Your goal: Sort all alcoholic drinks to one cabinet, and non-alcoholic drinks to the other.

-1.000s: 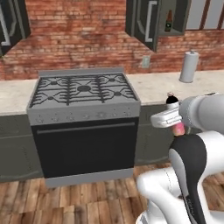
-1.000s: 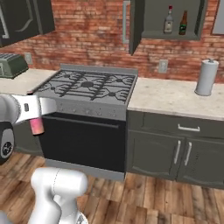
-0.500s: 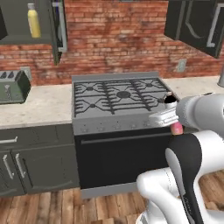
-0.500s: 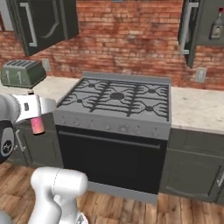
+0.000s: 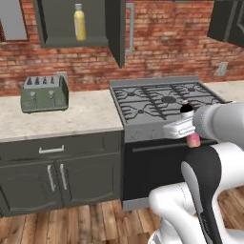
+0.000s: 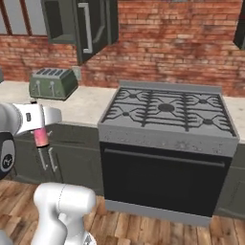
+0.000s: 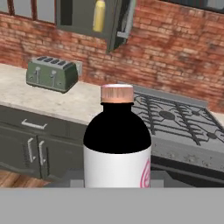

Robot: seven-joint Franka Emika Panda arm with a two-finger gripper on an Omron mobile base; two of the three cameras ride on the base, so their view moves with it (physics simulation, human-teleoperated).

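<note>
My gripper (image 5: 183,127) is shut on a small pink bottle (image 5: 193,139) with a pinkish copper cap, held upright in front of the stove's front edge. From the other side the pink bottle (image 6: 41,138) hangs under the gripper (image 6: 40,119). In the hand view the pink bottle (image 7: 117,144) stands close up and hides the fingertips. A tall yellow bottle (image 5: 79,22) stands on the shelf of an open dark wall cabinet (image 5: 52,26), up and to the left. The yellow bottle (image 7: 99,16) sits above and beyond the held one. A second dark cabinet (image 5: 228,21) hangs at the upper right.
The open cabinet's door (image 5: 116,28) juts out toward me with a pale bar handle (image 5: 129,28). A green toaster (image 5: 45,93) stands on the pale counter (image 5: 81,116). The gas stove (image 5: 162,102) with its oven is to the right. Base cabinets (image 5: 57,176) lie below.
The whole picture has shifted: the base has driven left, so the stove slid right and the open cabinet with the yellow bottle came into view. The grip on the pink bottle is unchanged.
</note>
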